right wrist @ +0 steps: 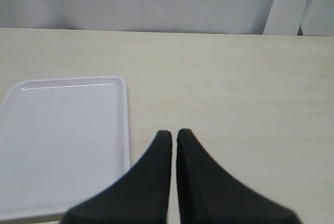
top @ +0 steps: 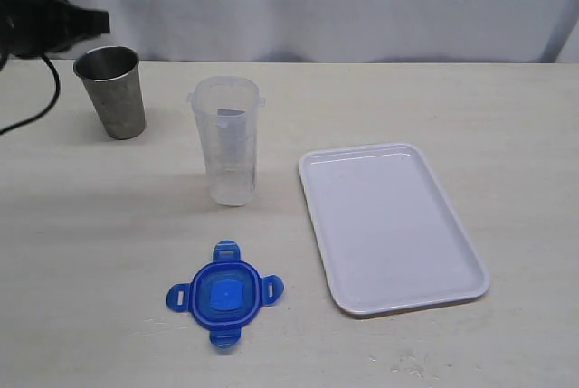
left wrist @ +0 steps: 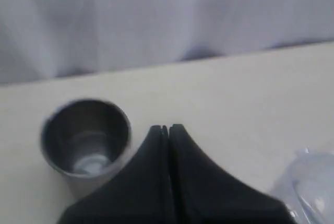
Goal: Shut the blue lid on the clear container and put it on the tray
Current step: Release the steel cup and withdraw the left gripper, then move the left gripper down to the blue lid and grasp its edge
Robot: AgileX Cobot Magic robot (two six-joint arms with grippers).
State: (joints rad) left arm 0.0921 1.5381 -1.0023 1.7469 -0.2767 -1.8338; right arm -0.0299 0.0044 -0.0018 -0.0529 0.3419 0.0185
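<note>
While left hand and right hand both sit pressed together, empty, step one not begun: blue lid lies flat on bench in front of clear container, tray beside container. Next likely: part one hand, take lid

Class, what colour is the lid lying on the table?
The lid is blue; the exterior view shows it best.

The left gripper and right gripper are matte black wedges tapering to narrow tips; a thin black cable hangs behind the left one.
</note>
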